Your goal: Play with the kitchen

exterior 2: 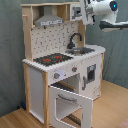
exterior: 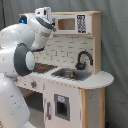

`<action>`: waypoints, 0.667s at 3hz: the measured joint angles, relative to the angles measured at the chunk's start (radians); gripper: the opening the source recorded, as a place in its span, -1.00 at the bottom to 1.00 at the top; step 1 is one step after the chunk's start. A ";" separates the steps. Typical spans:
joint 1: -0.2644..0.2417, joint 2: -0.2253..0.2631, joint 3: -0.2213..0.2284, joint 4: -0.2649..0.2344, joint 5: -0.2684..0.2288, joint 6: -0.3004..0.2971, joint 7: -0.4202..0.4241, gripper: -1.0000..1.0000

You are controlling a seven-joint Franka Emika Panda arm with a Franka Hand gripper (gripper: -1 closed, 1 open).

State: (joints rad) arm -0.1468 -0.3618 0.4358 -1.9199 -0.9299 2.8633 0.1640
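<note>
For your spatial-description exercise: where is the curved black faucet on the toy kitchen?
In both exterior views, the curved black faucet stands behind the steel sink, before the pegboard back; in the second exterior view, right of the black-red hob.

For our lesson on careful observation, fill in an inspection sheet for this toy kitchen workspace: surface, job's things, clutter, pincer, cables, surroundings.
Surface: white countertop with a black-red hob, steel sink and black faucet.
Job's things: the kitchen stands upright; its oven door hangs open in the second exterior view; grey hood above the hob.
Clutter: nothing seen.
Pincer: by the upper shelf; state cannot be told.
Cables: nothing seen.
Surroundings: grey curtain, wooden floor.
</note>
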 joint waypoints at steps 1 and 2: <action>0.000 0.063 0.031 0.062 -0.017 -0.038 0.000 -1.00; -0.033 0.096 0.048 0.106 -0.048 -0.110 -0.002 -1.00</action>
State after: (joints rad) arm -0.1802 -0.2660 0.4841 -1.8137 -0.9784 2.7536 0.1624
